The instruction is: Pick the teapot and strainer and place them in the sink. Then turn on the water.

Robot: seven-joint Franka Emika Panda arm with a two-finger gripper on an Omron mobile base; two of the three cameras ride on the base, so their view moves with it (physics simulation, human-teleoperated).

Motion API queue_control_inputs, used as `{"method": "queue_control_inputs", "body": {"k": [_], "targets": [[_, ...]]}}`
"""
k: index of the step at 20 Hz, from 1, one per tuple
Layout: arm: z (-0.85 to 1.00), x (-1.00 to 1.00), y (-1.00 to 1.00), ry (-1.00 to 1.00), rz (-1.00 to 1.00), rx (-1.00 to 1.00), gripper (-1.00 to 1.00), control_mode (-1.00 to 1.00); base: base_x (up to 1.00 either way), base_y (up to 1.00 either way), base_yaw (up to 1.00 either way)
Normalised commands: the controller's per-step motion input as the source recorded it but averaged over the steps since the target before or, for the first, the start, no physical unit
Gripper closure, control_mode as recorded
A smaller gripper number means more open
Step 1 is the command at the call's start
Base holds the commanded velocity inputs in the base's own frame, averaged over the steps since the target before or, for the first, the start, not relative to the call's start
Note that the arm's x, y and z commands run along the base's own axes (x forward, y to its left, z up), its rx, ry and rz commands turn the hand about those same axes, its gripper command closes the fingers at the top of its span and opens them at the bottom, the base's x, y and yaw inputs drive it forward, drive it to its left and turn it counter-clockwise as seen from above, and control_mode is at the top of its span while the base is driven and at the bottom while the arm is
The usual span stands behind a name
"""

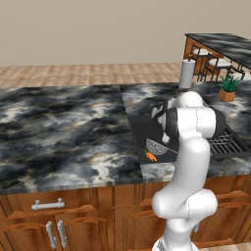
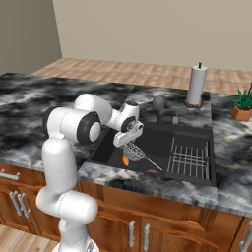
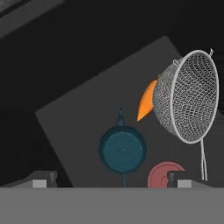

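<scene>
Left base view: the arm reaches forward over the black sink (image 1: 147, 128), its white links hiding much of the basin. Past the elbow the strainer (image 1: 156, 146) sits on the sink floor with a carrot (image 1: 151, 157) beside it. A paper towel roll (image 1: 186, 73) and a potted plant (image 1: 227, 88) stand on the marble counter (image 1: 63, 127) behind, well apart from the work.

Right base view: the gripper (image 2: 129, 139) hangs high above the sink's left part, well clear of the strainer's mesh bowl, whose thin handle runs out toward the wire rack (image 2: 189, 158). The grey faucet (image 2: 159, 105) rises at the back rim, near the hand; no stream falls from it, so the water looks unstarted.

Hand view: the camera looks down at the basin floor. The teapot (image 3: 122, 150) sits upright there, spout away. The strainer lies tipped on its side against the carrot, which props it. A pink disc (image 3: 165, 174), part hidden, lies by one fingertip (image 3: 183, 183). The claw is spread wide and carries nothing, hovering over the teapot. Judgement: both items are delivered; the tap comes next.
</scene>
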Motion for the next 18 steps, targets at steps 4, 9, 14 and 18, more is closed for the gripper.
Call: {"method": "queue_control_inputs", "body": {"k": [4,9,14,18], "targets": [[0.33,-0.10,0.37,-0.07,-0.19,-0.01,-1.00,-1.00,0.00,0.00,0.00],[0.38,-0.14,0.56,-0.13,-0.23,-0.04,-1.00,-1.00,0.00,0.00,0.00],[0.53,-0.19,0.51,-0.13,-0.24,-0.02,-1.00,-1.00,0.00,0.00,0.00],[0.61,-0.31,0.34,-0.12,-0.25,0.00,-1.00,-1.00,0.00,0.00,0.00]]}}
